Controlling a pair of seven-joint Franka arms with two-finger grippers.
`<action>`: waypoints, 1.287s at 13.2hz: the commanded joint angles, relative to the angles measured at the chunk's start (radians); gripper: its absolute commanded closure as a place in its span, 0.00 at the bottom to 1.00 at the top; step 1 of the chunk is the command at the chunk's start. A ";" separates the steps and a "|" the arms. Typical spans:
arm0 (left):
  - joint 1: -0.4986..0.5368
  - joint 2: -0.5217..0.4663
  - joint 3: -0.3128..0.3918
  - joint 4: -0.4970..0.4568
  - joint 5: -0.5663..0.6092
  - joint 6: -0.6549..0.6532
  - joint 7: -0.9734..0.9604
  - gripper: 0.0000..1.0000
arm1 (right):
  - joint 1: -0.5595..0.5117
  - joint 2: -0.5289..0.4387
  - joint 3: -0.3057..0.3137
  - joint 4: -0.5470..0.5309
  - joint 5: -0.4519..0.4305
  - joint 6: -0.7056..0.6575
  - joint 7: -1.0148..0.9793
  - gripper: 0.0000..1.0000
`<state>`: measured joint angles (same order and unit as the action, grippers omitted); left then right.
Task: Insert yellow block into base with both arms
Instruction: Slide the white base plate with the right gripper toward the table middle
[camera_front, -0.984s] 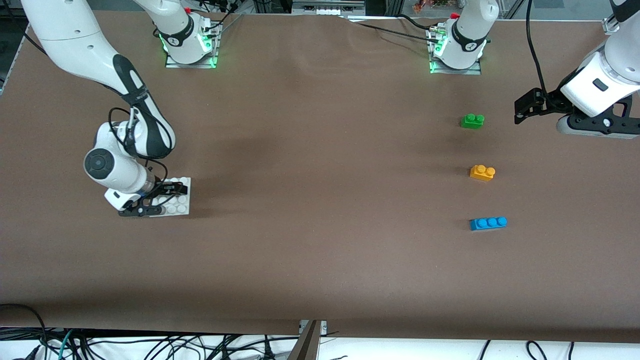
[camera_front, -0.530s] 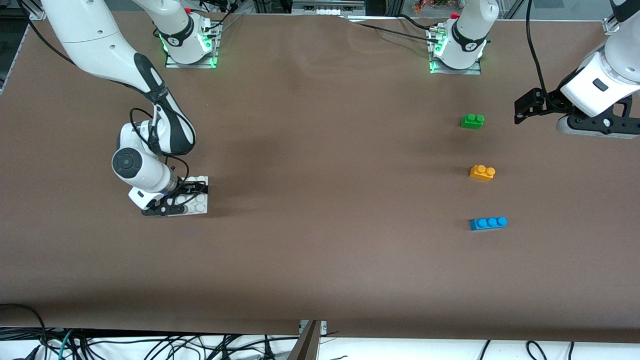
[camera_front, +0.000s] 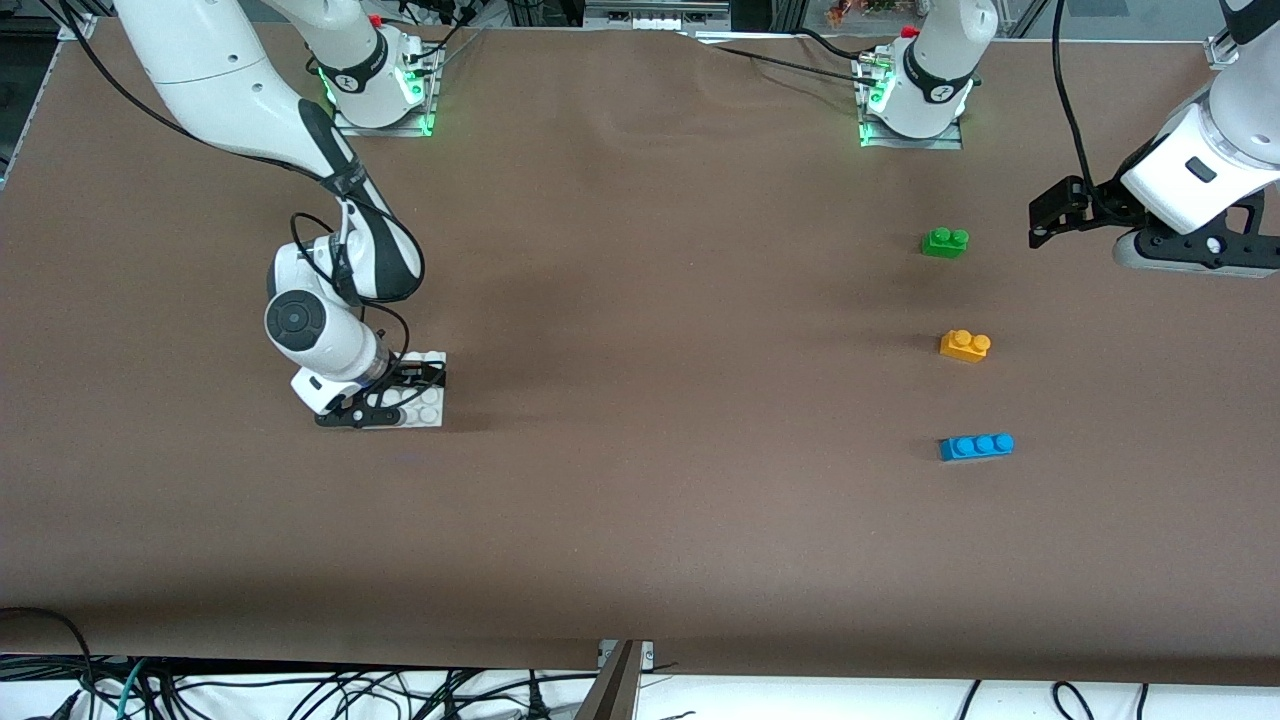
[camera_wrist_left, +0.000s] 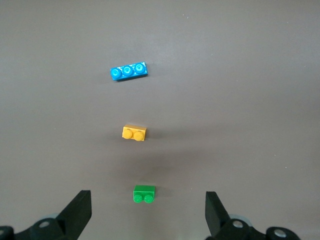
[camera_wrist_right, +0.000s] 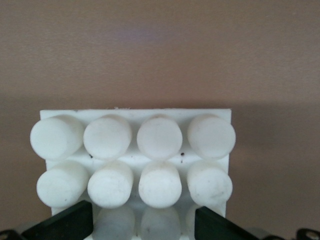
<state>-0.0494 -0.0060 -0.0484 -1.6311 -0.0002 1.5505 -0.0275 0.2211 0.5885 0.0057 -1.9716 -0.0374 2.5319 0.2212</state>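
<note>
With its jaws wide open at the flat square white studded plastic base (camera_front: 420, 392) at the right arm's end of the table, the right gripper (camera_front: 385, 392) is positioned well apart from the small orange-yellow two-stud plastic block (camera_front: 964, 345), which lies near the wide-open, empty, waiting left gripper (camera_front: 1045, 215).

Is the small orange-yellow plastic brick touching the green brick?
Apart. The left wrist view shows bare table between the orange-yellow brick and the green brick.
</note>
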 joint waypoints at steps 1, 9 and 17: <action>0.003 0.000 -0.005 0.019 0.012 -0.018 -0.003 0.00 | 0.038 0.043 0.007 0.033 0.027 0.011 0.049 0.00; 0.003 0.000 -0.005 0.019 0.012 -0.018 -0.003 0.00 | 0.055 0.074 0.118 0.089 0.027 0.010 0.173 0.00; 0.003 0.000 -0.005 0.019 0.012 -0.018 -0.003 0.00 | 0.178 0.126 0.120 0.175 0.027 0.010 0.335 0.00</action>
<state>-0.0494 -0.0060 -0.0484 -1.6311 -0.0002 1.5505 -0.0275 0.3657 0.6685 0.1209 -1.8435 -0.0321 2.5323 0.5168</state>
